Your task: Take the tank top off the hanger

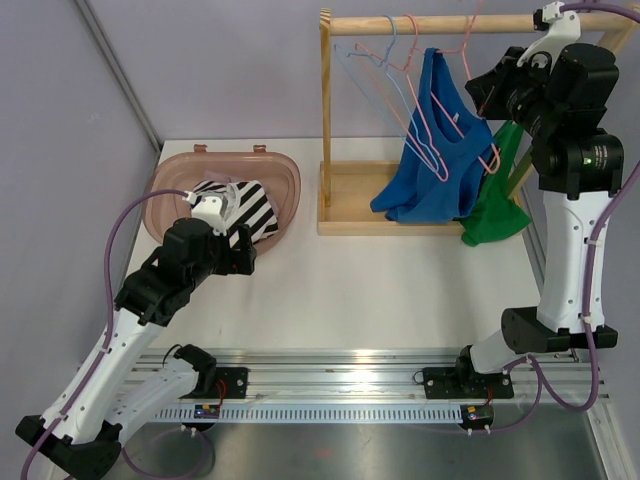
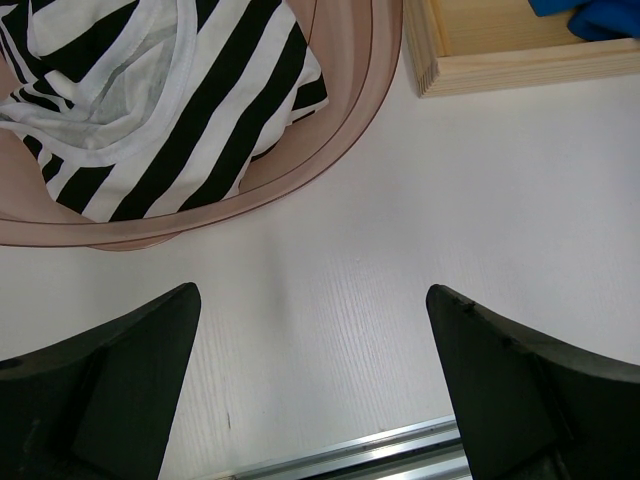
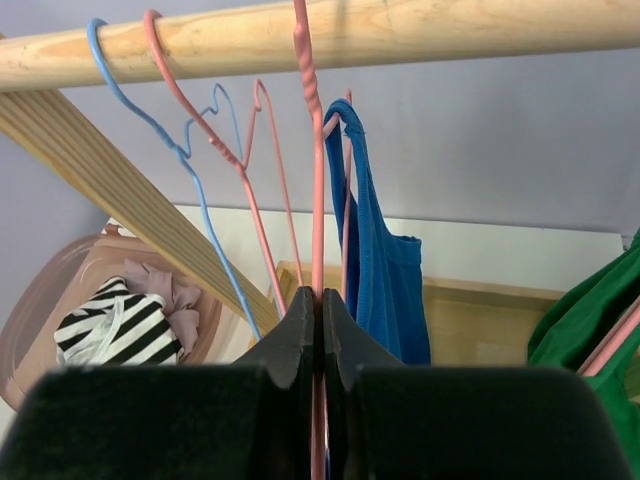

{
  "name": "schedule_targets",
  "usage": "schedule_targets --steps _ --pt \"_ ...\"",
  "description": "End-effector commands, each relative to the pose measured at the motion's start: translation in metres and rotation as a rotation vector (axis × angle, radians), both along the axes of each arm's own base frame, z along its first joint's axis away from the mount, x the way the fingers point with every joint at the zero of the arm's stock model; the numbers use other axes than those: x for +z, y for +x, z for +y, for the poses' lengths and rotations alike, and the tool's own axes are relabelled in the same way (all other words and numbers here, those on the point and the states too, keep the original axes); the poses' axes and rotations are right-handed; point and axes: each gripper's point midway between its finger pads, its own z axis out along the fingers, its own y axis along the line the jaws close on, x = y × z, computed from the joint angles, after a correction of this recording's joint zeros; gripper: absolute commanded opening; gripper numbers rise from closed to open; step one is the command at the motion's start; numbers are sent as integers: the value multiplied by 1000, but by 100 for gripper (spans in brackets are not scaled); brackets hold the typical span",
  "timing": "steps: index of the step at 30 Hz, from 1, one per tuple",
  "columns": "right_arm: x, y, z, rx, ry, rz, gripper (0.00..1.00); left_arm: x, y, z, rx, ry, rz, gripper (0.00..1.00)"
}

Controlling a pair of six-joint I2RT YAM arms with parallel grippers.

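A blue tank top (image 1: 435, 150) hangs from a pink wire hanger (image 1: 440, 140) on the wooden rail (image 1: 440, 24). In the right wrist view its strap (image 3: 352, 150) loops over pink wire just under the rail. My right gripper (image 1: 482, 90) is high up beside the tank top, and its fingers are shut on a pink hanger wire (image 3: 317, 180) just left of the strap; the gripper (image 3: 321, 295) shows closed there. My left gripper (image 1: 245, 258) hangs open and empty over the table by the basket; its fingers (image 2: 150, 345) stand wide apart.
A pink basket (image 1: 170, 190) at the back left holds a black-and-white striped garment (image 1: 245, 208). The wooden rack base (image 1: 345, 200) stands at the back middle. Blue and pink empty hangers (image 1: 385, 80) hang on the rail. A green garment (image 1: 497, 205) hangs at the right.
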Motion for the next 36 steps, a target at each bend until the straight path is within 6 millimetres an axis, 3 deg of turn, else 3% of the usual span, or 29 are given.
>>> schedule_targets --steps 1,3,4,5,8,9,10,12,14,18,24,30,36 --pt "43 -35 2 31 -2 -161 0 12 6 -3 -5 -23 -58 99" --pt "30 -39 1 26 -5 -140 0 13 5 -3 -5 -24 -61 99" --pt "39 -59 -1 26 0 -174 0 13 5 -3 -5 -24 -61 99" --pt "37 -65 0 32 6 -171 0 13 5 -3 -7 -27 -63 99" --pt "23 -91 2 52 16 -157 0 16 5 -4 -12 -36 -74 99" --pt "9 -92 2 49 25 -123 0 18 4 -5 -15 -42 -78 99" --pt "12 -109 0 44 30 -145 0 24 2 -6 -27 -61 -99 99" --pt "-3 -118 0 48 39 -111 0 30 -2 -10 -50 -87 -119 99" --pt "-4 -139 -2 42 43 -125 0 39 -5 -12 -63 -119 -148 99" --pt "-19 -171 -5 40 52 -102 0 51 -11 -28 -126 -202 -157 99" --pt "-16 -225 0 86 72 -128 0 75 -19 -59 -244 -351 -173 99" --pt "5 -274 -2 104 75 -192 0 127 -36 -102 -390 -448 -257 99" --pt "3 -285 25 265 103 -154 0 184 -54 -128 -466 -516 -395 99"
